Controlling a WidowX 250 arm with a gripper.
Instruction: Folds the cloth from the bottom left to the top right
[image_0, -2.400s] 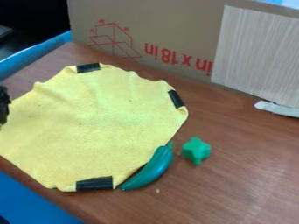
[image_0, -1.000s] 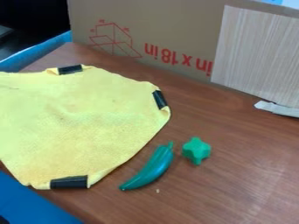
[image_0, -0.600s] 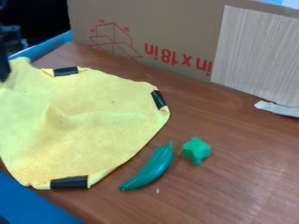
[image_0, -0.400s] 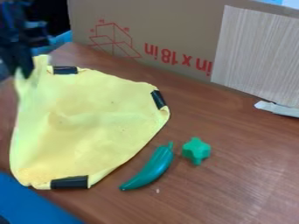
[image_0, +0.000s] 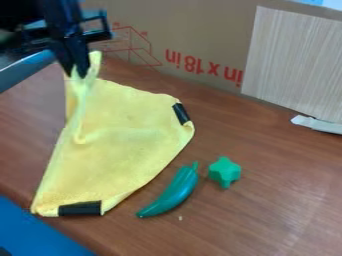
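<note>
Camera view: at upper left, the claw (image_0: 77, 74), pinching a gathered peak of the yellow cloth (image_0: 117, 135), hangs above the tabletop (image_0: 267, 210); the raised portion presumably lets one part be carried over the rest; the cloth slopes down from this grip, its lower and right parts resting on the surface, likely as the base of the fold; the near black strip (image_0: 80, 208) and right black strip (image_0: 181, 114) lie along its edges, perhaps as markers or stiffeners; the green pepper (image_0: 172, 192) lies near the cloth's lower right edge, with the green star (image_0: 225, 172) just beyond, both seemingly incidental to folding; surface and room: a blue surface (image_0: 33, 237) borders the brown, wood-toned tabletop at lower left; a cardboard sheet (image_0: 200, 35) stands behind, and a pale wood-grain panel (image_0: 294, 60) covers its right part.
</note>
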